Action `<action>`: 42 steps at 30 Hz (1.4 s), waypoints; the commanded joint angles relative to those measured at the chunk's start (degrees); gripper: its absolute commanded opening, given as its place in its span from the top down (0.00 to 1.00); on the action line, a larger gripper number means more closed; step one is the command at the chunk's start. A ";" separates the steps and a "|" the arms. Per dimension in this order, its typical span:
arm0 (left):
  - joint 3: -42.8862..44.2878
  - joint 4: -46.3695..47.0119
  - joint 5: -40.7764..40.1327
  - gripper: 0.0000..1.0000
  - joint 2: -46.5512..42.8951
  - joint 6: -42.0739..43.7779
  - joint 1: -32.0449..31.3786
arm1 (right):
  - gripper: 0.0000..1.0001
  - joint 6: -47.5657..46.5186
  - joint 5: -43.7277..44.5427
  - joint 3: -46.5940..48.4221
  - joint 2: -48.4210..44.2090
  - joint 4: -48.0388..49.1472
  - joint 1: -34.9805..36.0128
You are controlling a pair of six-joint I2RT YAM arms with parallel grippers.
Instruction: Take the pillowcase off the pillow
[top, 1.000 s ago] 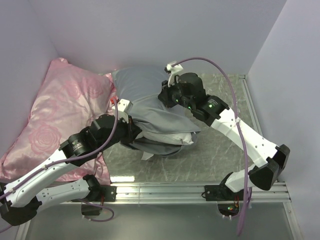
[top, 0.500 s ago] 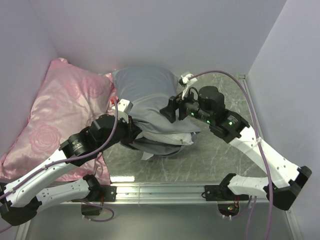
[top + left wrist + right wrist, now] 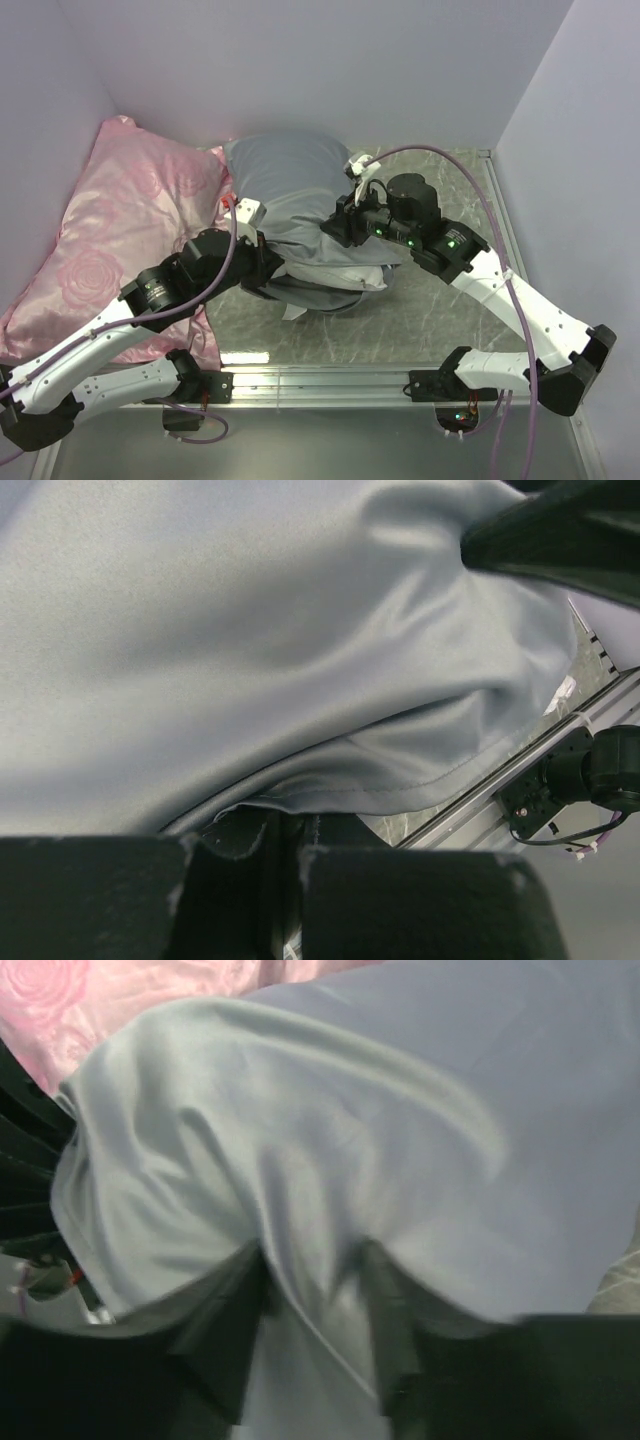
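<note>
The pillowcase (image 3: 285,180) lies toward 12 o'clock on the table (image 3: 420,320), with the pillow (image 3: 352,276) exposed at its 6 o'clock edge. The left gripper (image 3: 265,262) is clenched on the hem at 8 o'clock. The right gripper (image 3: 335,225) straddles a fold at 3 o'clock with its jaws apart; whether it grips cannot be told.

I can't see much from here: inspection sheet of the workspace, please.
Surface: marbled grey table.
Job's things: pillowcase covers most of the pillow; a white corner shows at the near end.
Clutter: pink pillow at left, against the pillowcase.
Grippers: left gripper shut at the hem; right gripper open, astride a fabric fold.
Cables: purple cables arch over both arms.
Surroundings: lilac walls on three sides.
</note>
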 commanded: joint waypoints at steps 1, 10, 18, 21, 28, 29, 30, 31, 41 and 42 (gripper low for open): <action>0.77 3.06 0.83 1.00 -0.63 -1.98 0.08 | 0.63 -0.52 0.18 2.57 -0.10 0.93 0.24; -1.34 3.15 4.43 0.99 -0.45 -1.90 0.00 | 0.99 4.93 15.45 12.75 6.92 -0.21 0.33; -4.15 3.32 8.99 0.99 -2.38 -1.55 -0.88 | 0.99 7.48 24.25 25.93 20.55 -2.32 -0.29; -4.24 4.03 10.40 1.00 -3.35 -1.11 -2.81 | 0.99 8.18 27.16 28.49 26.26 -2.76 -1.25; -1.70 4.29 9.53 0.99 -5.81 -0.32 -7.39 | 1.00 12.84 25.33 24.47 33.75 0.30 -9.07; -0.91 4.64 9.44 0.99 -6.34 -0.49 -7.47 | 1.00 13.45 24.97 21.67 33.48 2.23 -10.64; -0.47 5.08 8.48 0.99 -7.39 -0.58 -7.47 | 1.00 14.16 23.66 20.16 32.18 3.46 -11.09; 0.23 5.95 8.04 0.99 -7.74 -0.49 -7.47 | 1.00 14.34 22.17 18.76 31.29 4.69 -11.36; 30.18 10.09 4.79 0.99 3.73 6.18 -7.47 | 0.96 16.27 20.66 14.78 17.23 6.47 -11.63; 33.34 9.92 4.09 0.99 5.42 6.97 -7.47 | 0.96 16.19 20.84 15.31 15.57 6.12 -11.63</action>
